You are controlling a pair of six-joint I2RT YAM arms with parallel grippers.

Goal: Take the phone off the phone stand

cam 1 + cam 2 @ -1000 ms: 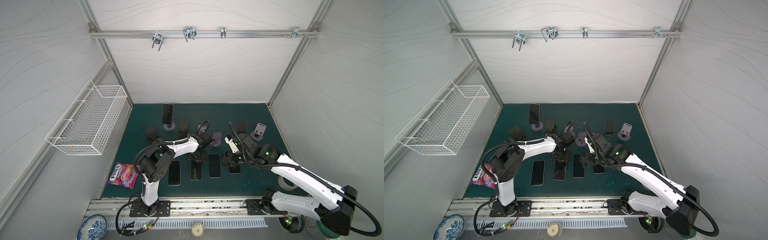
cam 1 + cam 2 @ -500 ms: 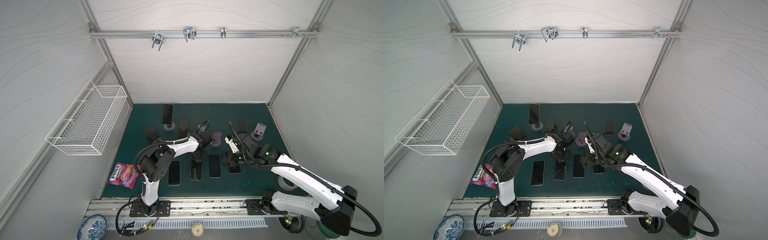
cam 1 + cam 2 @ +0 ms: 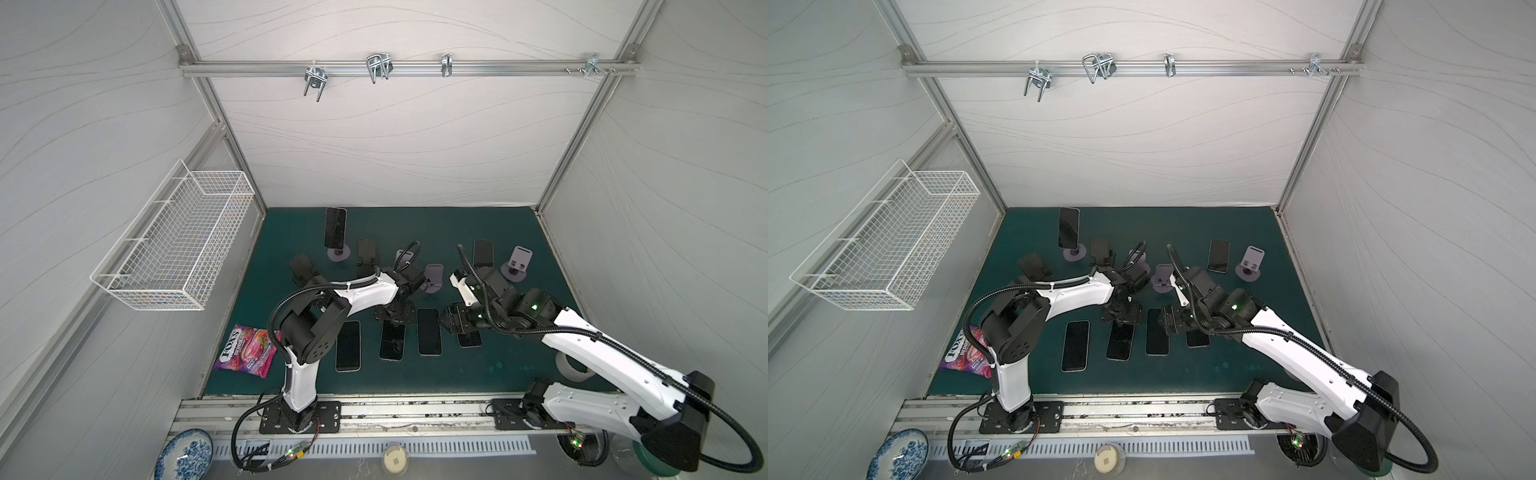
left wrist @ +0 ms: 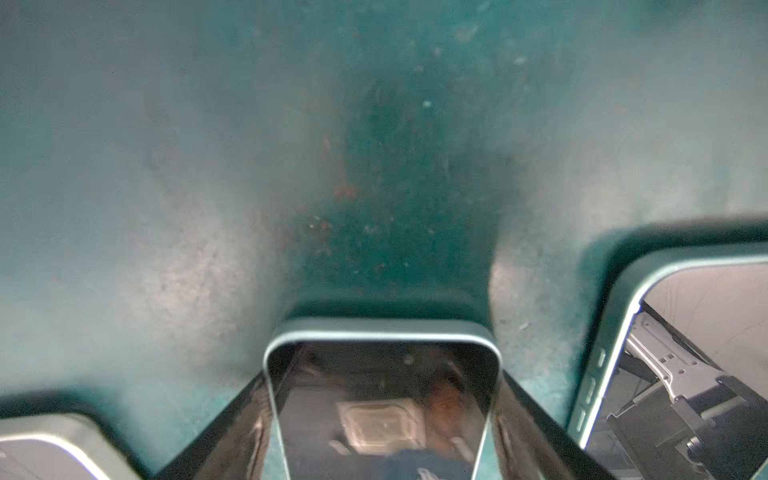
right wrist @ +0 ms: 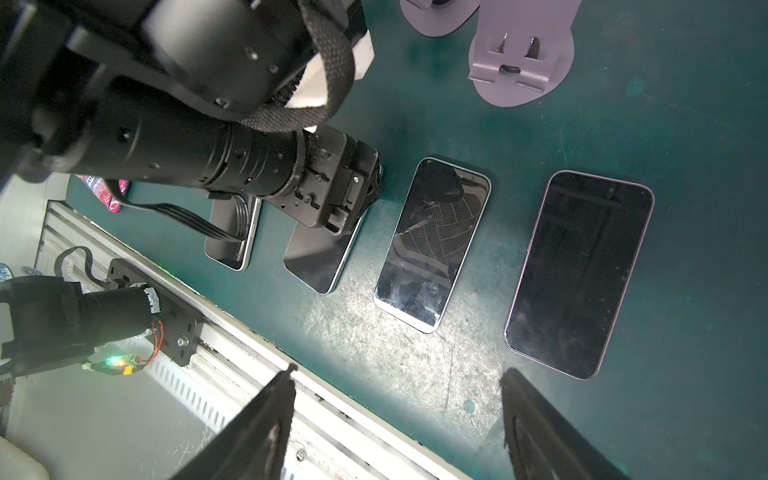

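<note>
On the desk, front row: four dark-screened phones are lying flat, side by side, on the green desk (image 3: 498, 365); we are counting them from the left of both top views.
Phone: the phone (image 3: 391, 348), second in that row, is lying face up and off any stand, with its far end under the left gripper.
Left gripper: the left gripper (image 3: 393, 325) is reaching down over the phone. In the left wrist view its fingers (image 4: 232, 432) are flanking the phone's long edges very closely. We cannot tell whether they are pressing on it or standing just clear.
Right gripper: the right gripper (image 5: 397, 374) is hanging with its jaws spread apart and nothing between them. In both top views it is hovering over the far end of the fourth phone (image 3: 469, 341).
Neighbours: the first phone (image 3: 348, 345) and the third phone (image 3: 429, 337) are lying apart from both grippers.
Back of desk: an upright phone (image 3: 335, 232) is standing on a round purple stand (image 3: 338, 254). A back-right phone (image 3: 483, 251) is sitting near an empty right purple stand (image 3: 517, 264); we cannot tell what is carrying it.
Other stands: a middle purple stand (image 3: 432, 279) is standing empty between the arms, and two black stands (image 3: 368, 254) are standing behind the left arm.
Surroundings: a candy bag (image 3: 245, 351) is lying at the desk's left edge, and a wire basket (image 3: 178, 249) is hanging on the left wall.
</note>
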